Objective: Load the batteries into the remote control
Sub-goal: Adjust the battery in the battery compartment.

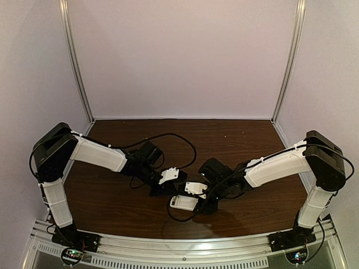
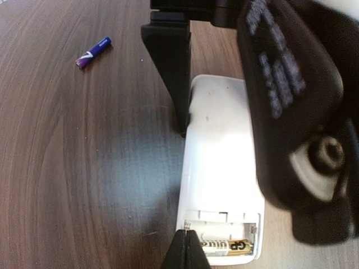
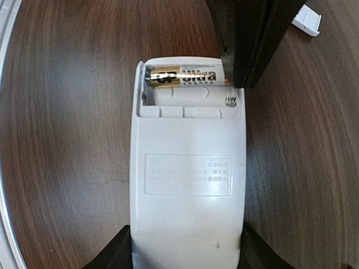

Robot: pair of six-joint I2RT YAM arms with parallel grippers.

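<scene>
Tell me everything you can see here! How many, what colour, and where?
remote control: one, white, back up on the table, battery compartment open
gold battery: one, gold-brown, inside the open compartment
loose battery: one, blue-purple, on the table, apart from the remote
small white piece: one, white, on the table beyond the remote; maybe the battery lid
table: one, dark brown wood
cables: several, black, looping over the table by the arms
arms: two, white and black, reaching in from both sides
left gripper: one, black, shut, tip at the gold battery
right gripper: one, black, clamped on the remote's sides
</scene>
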